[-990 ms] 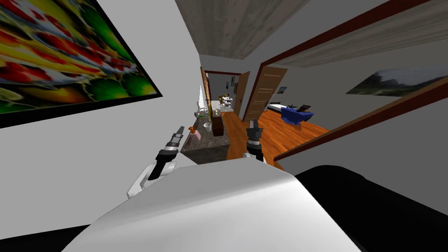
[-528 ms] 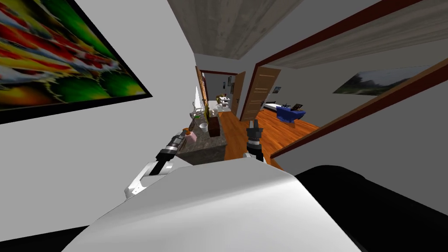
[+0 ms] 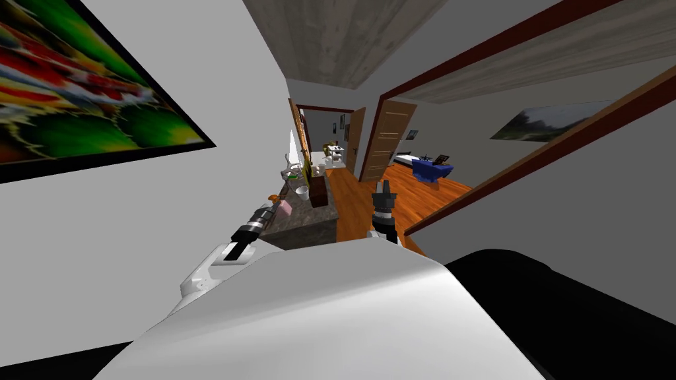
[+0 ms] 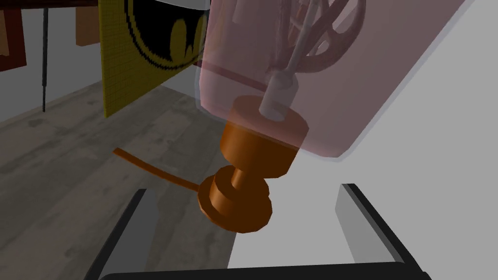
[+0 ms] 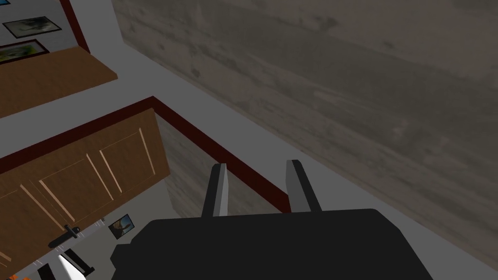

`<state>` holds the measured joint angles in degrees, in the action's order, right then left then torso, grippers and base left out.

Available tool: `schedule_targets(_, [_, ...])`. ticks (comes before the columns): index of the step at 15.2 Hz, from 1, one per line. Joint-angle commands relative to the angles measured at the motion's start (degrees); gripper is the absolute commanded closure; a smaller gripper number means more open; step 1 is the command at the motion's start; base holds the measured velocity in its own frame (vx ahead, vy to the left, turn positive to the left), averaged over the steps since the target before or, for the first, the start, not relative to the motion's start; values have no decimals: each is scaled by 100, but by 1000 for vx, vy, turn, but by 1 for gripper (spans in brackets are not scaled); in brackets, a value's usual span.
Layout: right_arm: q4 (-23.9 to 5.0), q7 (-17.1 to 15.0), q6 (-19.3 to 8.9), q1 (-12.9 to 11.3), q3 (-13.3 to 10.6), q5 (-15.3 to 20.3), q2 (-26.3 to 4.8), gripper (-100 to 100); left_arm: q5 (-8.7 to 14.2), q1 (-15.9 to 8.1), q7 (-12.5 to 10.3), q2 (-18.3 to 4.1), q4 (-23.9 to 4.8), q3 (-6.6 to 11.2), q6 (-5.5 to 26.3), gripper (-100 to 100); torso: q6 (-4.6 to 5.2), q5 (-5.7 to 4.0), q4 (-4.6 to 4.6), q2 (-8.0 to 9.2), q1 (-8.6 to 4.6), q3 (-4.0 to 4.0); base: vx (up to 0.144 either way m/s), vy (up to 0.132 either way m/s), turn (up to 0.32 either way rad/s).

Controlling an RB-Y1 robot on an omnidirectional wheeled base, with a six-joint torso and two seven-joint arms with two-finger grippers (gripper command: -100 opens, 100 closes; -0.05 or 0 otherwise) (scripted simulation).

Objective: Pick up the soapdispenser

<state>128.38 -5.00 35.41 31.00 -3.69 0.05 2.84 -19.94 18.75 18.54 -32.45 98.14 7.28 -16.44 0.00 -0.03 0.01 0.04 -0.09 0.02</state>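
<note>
Pink soapdispenser (image 4: 311, 73), brown pump (image 4: 240, 204) foremost, sits just ahead of the left gripper's (image 4: 245, 189) wide-open, empty fingers (image 4: 138, 228); reaching step, I judge: next push in, then close

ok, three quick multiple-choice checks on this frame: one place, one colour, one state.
1. The soap dispenser stands:
A on the floor
B on the dark countertop, at the left end effector
C on a shelf
2. Its pump is:
A green
B white
C orange-brown
3. The left end effector's fingers are:
A open, either side of the pump, not touching it
B shut on the pump
C shut on nothing

Key:
1. B, the head view shows it on the countertop by the left arm.
2. C, the left wrist view shows the colour.
3. A, a gap shows on each side of the pump.
</note>
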Motion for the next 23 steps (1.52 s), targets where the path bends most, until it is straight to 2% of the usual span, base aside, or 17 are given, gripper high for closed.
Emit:
schedule_targets(1, [0,0,0,0,0,0,0,0,-112,-62,65,-100,-186,21,93,-100,0,0,0,0,0,0,-5,-20,-37])
schedule_targets(3, [0,0,0,0,0,0,0,0,-103,-52,65,-50,-128,1,91,-100,1,1,0,0,2,0,-2,-7,-15])
schedule_targets(4, [0,0,0,0,0,0,0,0,-122,-83,-15,-169,-437,250,-182,-100,0,1,0,0,4,0,-23,-45,-145])
schedule_targets(5, [0,0,0,-1,0,0,0,0,-122,-83,-15,-169,-576,250,-200,-100,3,0,1,3,-3,1,-27,-75,-180])
schedule_targets(6, [0,0,0,-1,-1,0,0,0,-131,-102,-107,-282,-718,442,-338,-100,2,-2,1,6,-13,3,-33,-114,-239])
schedule_targets(7, [0,0,0,-1,-1,0,1,0,-131,-102,-107,-282,-873,500,-467,-100,4,-5,2,9,-27,5,-30,-119,-236])
schedule_targets(9, [0,0,0,0,-1,0,1,0,-131,-102,-107,-282,-1021,500,-505,-100,1,-6,2,7,-31,4,3,-71,-60])
schedule_targets(10, [0,0,0,0,0,0,1,0,-141,-121,-199,-394,-1193,750,-730,-100,-1,-5,1,2,-22,1,-6,-57,-95])
schedule_targets(12, [0,0,0,-1,-1,0,1,0,-141,-121,-199,-394,-1444,750,-811,-100,2,-4,1,5,-20,3,-11,-66,-127])
schedule_targets(13, [0,0,0,0,-1,0,0,0,-150,-140,-290,-507,-1589,1000,-1039,-100,1,-4,1,4,-17,2,-21,-79,-199])
schedule_targets(15, [0,0,0,-1,-1,0,1,0,-150,-140,-290,-507,-1868,1000,-1116,-100,3,-5,2,7,-27,4,-7,-83,-154])
schedule_targets(16, [0,0,0,0,-1,0,1,0,-150,-140,-290,-507,-1893,1000,-1116,-100,0,-5,1,4,-23,3,12,-42,2])
schedule_targets(17, [0,0,0,0,0,0,0,0,-159,-159,-382,-619,-2126,1250,-1396,-100,-1,-3,0,1,-15,1,-8,-61,-124])
schedule_targets(19, [0,0,0,-1,-1,0,0,0,-159,-159,-382,-619,-2328,1250,-1421,-100,2,-4,1,6,-18,3,-7,-65,-142])
schedule_targets(20, [0,0,0,0,0,0,0,0,-169,-179,-473,-732,-2494,1497,-1658,-100,1,-4,1,4,-17,3,-9,-68,-172])
schedule_targets(22, [0,0,0,-1,-1,0,1,0,-169,-179,-473,-732,-2764,1500,-1726,-100,3,-5,1,5,-23,3,0,-80,-142])
schedule_targets(23, [0,0,0,0,-1,0,1,0,-178,-198,-565,-844,-2915,1741,-1955,-100,0,-5,1,3,-23,2,5,-100,-173])
